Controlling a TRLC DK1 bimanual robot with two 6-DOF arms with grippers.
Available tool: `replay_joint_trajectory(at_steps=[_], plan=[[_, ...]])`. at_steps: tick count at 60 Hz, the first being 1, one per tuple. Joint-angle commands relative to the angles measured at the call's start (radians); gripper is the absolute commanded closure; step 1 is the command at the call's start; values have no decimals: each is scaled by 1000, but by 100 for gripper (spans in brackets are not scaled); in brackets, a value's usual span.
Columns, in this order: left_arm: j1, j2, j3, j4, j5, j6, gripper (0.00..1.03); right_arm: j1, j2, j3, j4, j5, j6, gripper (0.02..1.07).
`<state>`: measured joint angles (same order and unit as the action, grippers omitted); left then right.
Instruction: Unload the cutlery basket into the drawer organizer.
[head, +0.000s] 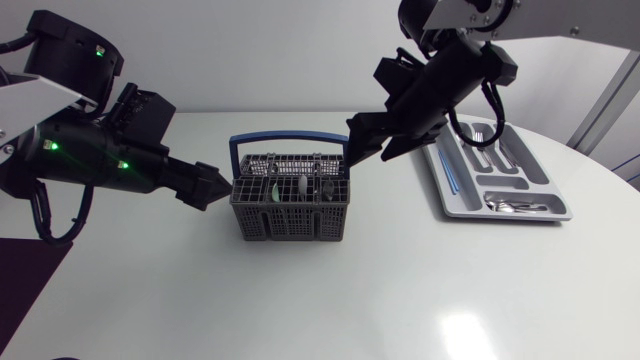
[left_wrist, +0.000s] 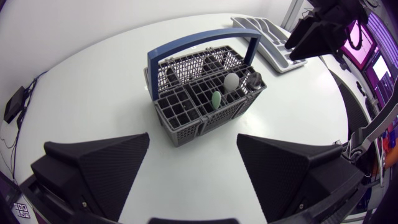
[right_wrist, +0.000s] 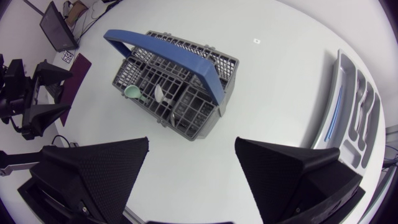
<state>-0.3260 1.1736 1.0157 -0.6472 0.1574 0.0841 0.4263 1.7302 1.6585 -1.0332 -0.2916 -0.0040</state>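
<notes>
The cutlery basket (head: 290, 222) is standing near the middle of the white desk (head: 300, 300) with its blue handle (head: 290, 139) upright. Only a few pieces are sticking up from its cells: a green-ended one (left_wrist: 216, 99), a white-ended one (left_wrist: 231, 81) and a metal one (left_wrist: 254, 78). They are probably light, stiff and smooth, so the broad fingers are likely to be slipping on them unless they are pinching the raised end squarely. The basket itself is looking like thin plastic (it could be lifting together with a jammed piece, or sliding, because the desk is glossy). The left end effector (left_wrist: 193, 163) is hanging just beside the basket's wall, fingers spread wide and holding nothing. The right end effector (right_wrist: 193, 165) is hovering above the end of the basket nearer the organizer, equally wide open and empty. The drawer organizer (head: 500, 215) is lying well apart on the right arm's side, with some metal cutlery (head: 512, 205) in it, and bare desk is lying between.
</notes>
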Motion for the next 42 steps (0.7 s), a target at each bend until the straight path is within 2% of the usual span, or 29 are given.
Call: replay_joint_trajectory(at_steps=[1,15,35,42], plan=[[18,1,37,-6,10,23,5,32,43,57,-30,3,10,7],[38,-9,3,23,10,29,4,108,89,75,-14,120,47,7],[39,-38,-57,77,10,40,4,181,123,70,36,226,81,9],[61,-38,-74,93,10,45,4,209,140,80,56,261,105,11]])
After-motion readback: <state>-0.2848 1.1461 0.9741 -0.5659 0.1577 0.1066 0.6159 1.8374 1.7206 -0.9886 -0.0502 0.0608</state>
